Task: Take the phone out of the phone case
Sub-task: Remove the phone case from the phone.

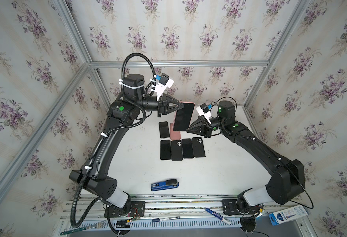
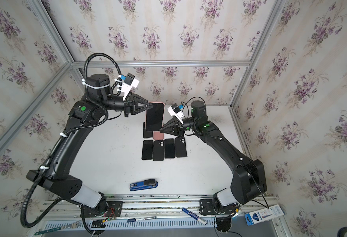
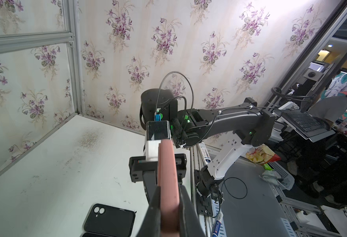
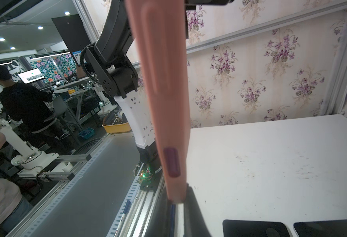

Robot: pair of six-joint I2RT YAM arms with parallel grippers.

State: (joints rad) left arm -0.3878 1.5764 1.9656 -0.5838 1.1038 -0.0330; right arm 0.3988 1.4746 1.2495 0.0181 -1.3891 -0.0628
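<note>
Mid-frame, L gripper (image 1: 182,106) pinches phone (image 1: 184,117) top corner, R gripper (image 1: 188,129) pinches bottom corner, prob. the case (image 4: 168,102) lip: peel slowly, L firm.

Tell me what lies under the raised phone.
A flat pink item lies on the table beside a black phone; the raised phone covers its far end, so its kind is unclear.

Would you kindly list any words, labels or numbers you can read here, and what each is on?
No text here can be read.
Blue stapler: white label, too small to read.
Blue and white box: print too blurred to read.
Marker: label too small to read.
</note>
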